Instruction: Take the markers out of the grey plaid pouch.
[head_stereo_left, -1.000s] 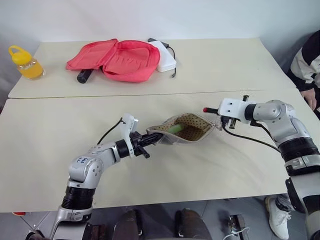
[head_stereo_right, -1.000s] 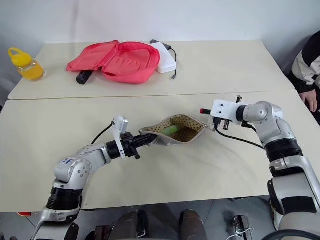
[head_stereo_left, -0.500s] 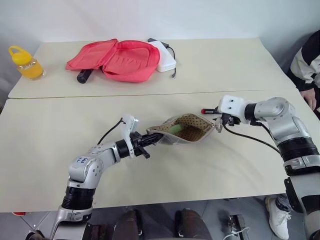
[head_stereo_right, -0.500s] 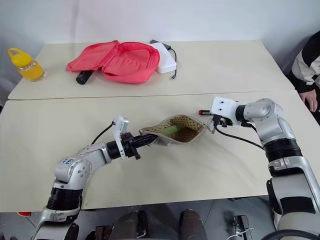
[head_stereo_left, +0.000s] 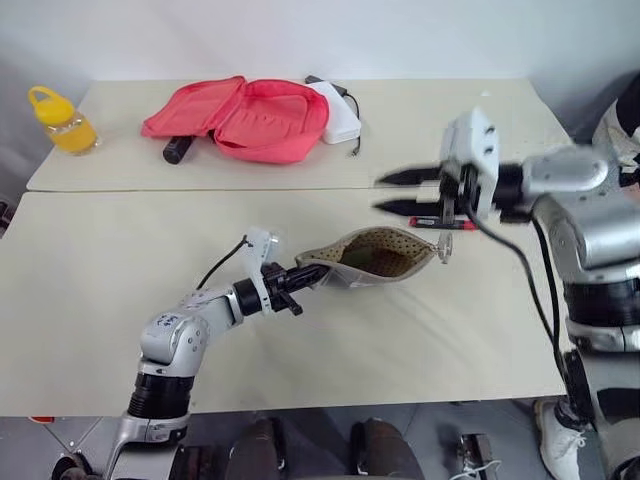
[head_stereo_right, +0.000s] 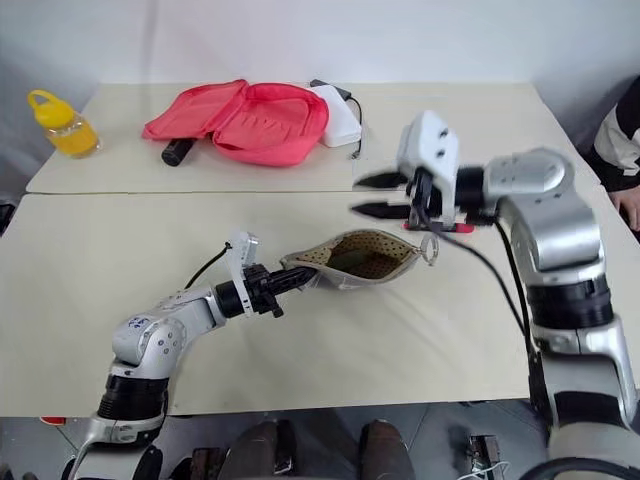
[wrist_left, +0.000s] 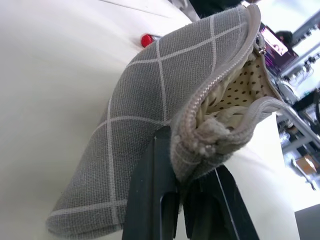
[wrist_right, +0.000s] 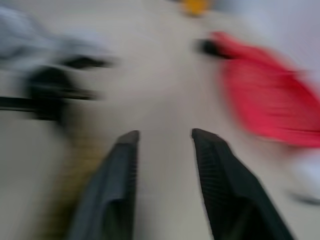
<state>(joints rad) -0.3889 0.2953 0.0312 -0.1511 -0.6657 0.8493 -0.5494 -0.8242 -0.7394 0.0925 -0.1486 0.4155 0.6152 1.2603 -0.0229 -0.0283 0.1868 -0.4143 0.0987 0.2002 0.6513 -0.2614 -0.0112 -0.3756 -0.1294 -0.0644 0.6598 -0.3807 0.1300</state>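
Meanwhile, my left gripper (head_stereo_left: 300, 277) was clamped on the near end of the grey plaid pouch (head_stereo_left: 385, 256), which lay open-mouthed on the table (head_stereo_left: 100, 260). My right gripper (head_stereo_left: 388, 192) hovered above the pouch's far end, fingers apart and empty. One dark marker with red ends (head_stereo_left: 443, 224) lay just beside the pouch's ring.

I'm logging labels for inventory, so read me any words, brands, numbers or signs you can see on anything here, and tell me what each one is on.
No text can be read here.
Left arm's blue mark: too small to read.
Grey plaid pouch: only white grid lines and a dotted lining.
Pink-red case, yellow bottle, white box: no lettering shows.
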